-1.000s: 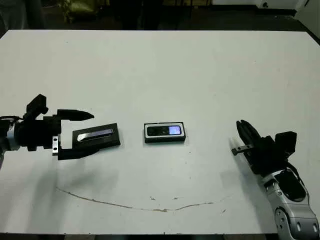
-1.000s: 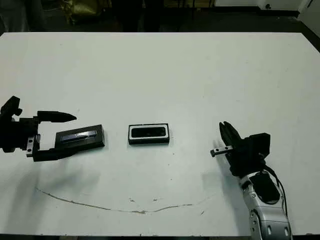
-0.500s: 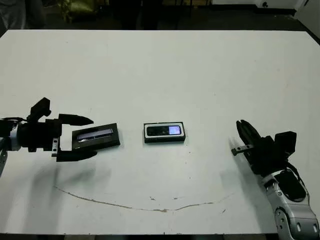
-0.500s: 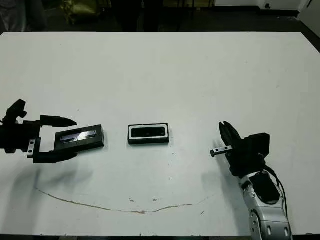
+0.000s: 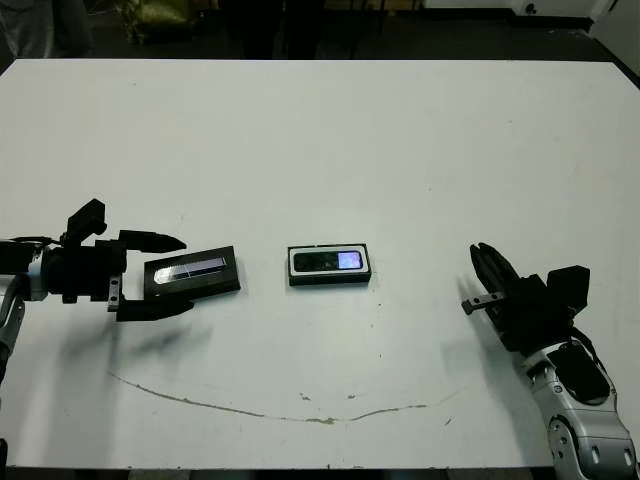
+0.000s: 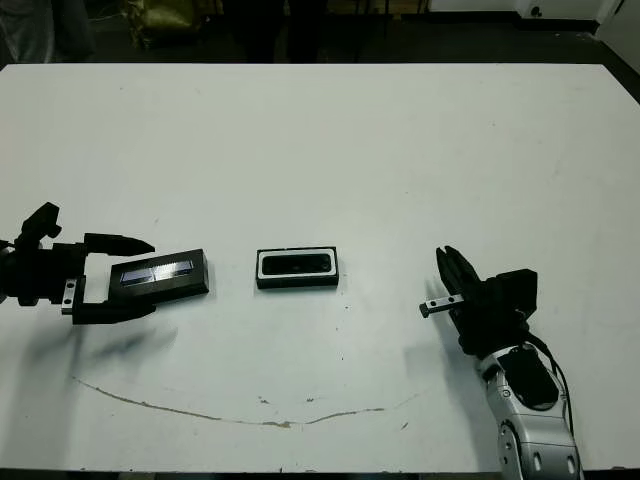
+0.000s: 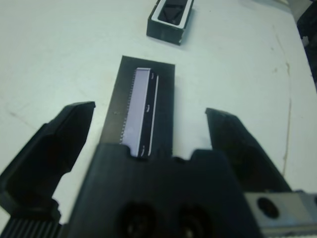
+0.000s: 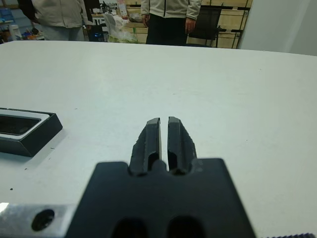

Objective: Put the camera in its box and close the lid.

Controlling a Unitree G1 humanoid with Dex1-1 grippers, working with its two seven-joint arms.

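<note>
Since one second ago, your left tool [image 5: 150,275] has come down and a little to the right, with the lid's left end still between its fingers; the lid, the box [image 5: 330,265] and the right tool [image 5: 488,272] lie where they were.

Your left tool has its fingers wide apart, one on the far side and one on the near side of the lid's left end, and neither seems to touch it. The lid lies flat on the white table [image 5: 330,140], with its silver strip up, just left of the box. The box sits near the middle of the table, open, with its white lining showing and the camera [image 5: 328,261] already lying inside it as a dark bar. The right tool waits well apart on the right, its fingers together and holding nothing.

I judge that the first half of the task is done and the step in hand is to pick up the lid. Please move the left tool further to the right until the fingers cover the lid's long edges well, then lower it so the fingers are level with the thin panel. Close slowly, because a flat panel can slide or tip when only one finger reaches it first. Lift it level, carry it right over the box, match the edges and then press down softly. Two people stand beyond the far edge; they are not in your way.
</note>
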